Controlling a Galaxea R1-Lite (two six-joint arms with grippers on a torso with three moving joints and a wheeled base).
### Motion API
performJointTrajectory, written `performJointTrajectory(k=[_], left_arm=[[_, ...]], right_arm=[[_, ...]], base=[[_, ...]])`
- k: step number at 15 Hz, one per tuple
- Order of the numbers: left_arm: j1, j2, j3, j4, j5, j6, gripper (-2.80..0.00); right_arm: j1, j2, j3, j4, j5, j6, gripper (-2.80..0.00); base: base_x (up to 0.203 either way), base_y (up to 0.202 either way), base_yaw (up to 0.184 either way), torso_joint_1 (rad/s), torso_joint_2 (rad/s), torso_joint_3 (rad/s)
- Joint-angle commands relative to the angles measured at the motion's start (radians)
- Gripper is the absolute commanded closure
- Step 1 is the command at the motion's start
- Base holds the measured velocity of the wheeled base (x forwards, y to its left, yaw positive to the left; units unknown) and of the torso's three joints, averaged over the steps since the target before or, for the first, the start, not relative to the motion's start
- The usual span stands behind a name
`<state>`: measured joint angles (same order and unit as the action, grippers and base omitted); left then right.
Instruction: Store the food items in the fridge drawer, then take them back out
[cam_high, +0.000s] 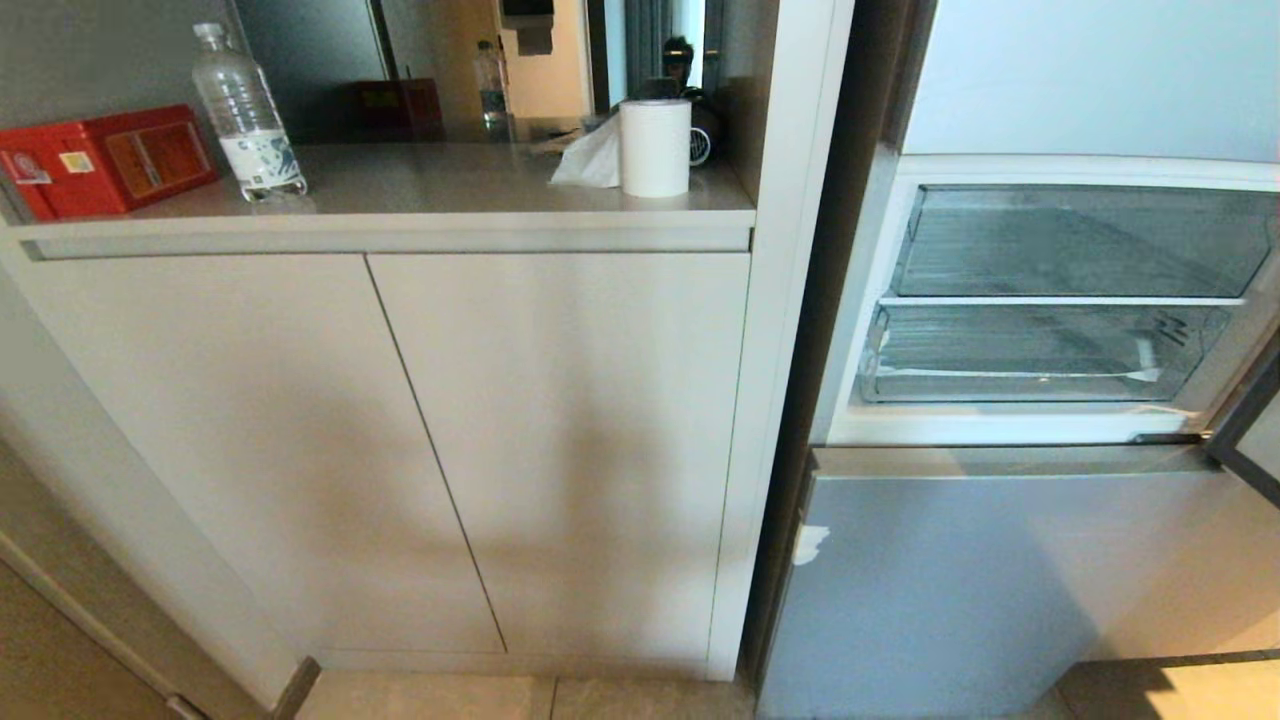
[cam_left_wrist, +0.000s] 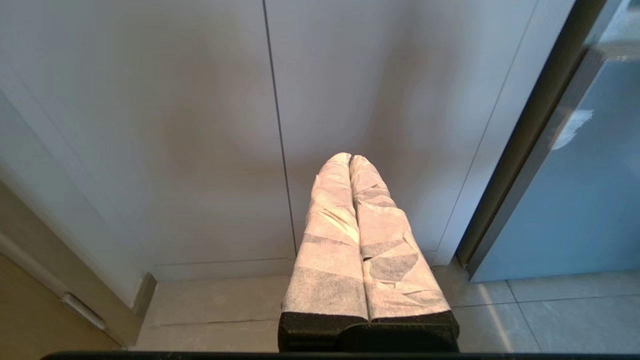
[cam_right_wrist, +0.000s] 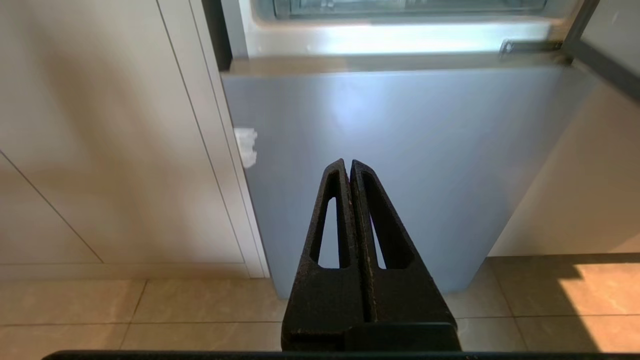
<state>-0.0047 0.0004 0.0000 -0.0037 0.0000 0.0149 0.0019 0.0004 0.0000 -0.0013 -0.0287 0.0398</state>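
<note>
Left pincer (cam_left_wrist: 351, 159): fingers (cam_left_wrist: 330, 235) wrapped in white cloth, pressed together, gripping nothing, aimed at beige cabinet doors (cam_left_wrist: 200, 125) above tiled floor (cam_left_wrist: 550, 315). Right pincer (cam_right_wrist: 348, 163): bare black fingers (cam_right_wrist: 385, 225) likewise closed and empty, aimed at lower fridge panel (cam_right_wrist: 400, 150). Neither arm visible from the head.

From the head, largest first:
- Beige cabinets filling the left and centre, two flat doors under a pale desk (cam_high: 450, 185).
- Pale silver-blue fridge (cam_high: 950, 580) at 3 to 5 o'clock, middle compartment standing open, lower panel closed, white tape scrap (cam_high: 810, 543) on its left edge.
- Two clear bins inside the open compartment at 3 o'clock: upper bin (cam_high: 1080, 240) with plain flat front; below it the fridge drawer (cam_high: 1040, 355), ribbed floor, lipped front. Contents hard to tell through the plastic; no food item made out.
- Red box (cam_high: 105, 160) at 10 o'clock on the desk, far left.
- White paper roll (cam_high: 655, 148) at 12 o'clock, loose tissue (cam_high: 592, 160) just beside it at its 9 o'clock.
- Clear water bottle (cam_high: 245, 115) upright, just at the red box's 3 o'clock.
</note>
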Motion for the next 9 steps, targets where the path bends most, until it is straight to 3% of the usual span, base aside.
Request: performJointTrajectory(k=[1,6,9], left_arm=[[0.000,-0.002,0.002,-0.001,0.000,0.000,0.00],[0.000,-0.002,0.002,-0.001,0.000,0.000,0.00],[0.000,-0.002,0.002,-0.001,0.000,0.000,0.00]], right_arm=[[0.001,0.000,0.000,0.000,0.001,-0.001,0.00],[0.001,0.043,0.000,-0.016,0.014,-0.047,0.00],[0.002,0.326,-0.041,-0.101,0.062,-0.043,0.00]], base=[[0.000,0.000,0.000,-0.187,0.39,0.197],[0.000,0.000,0.000,-0.044,0.10,0.051],[0.000,0.000,0.000,0.000,0.00,0.000]])
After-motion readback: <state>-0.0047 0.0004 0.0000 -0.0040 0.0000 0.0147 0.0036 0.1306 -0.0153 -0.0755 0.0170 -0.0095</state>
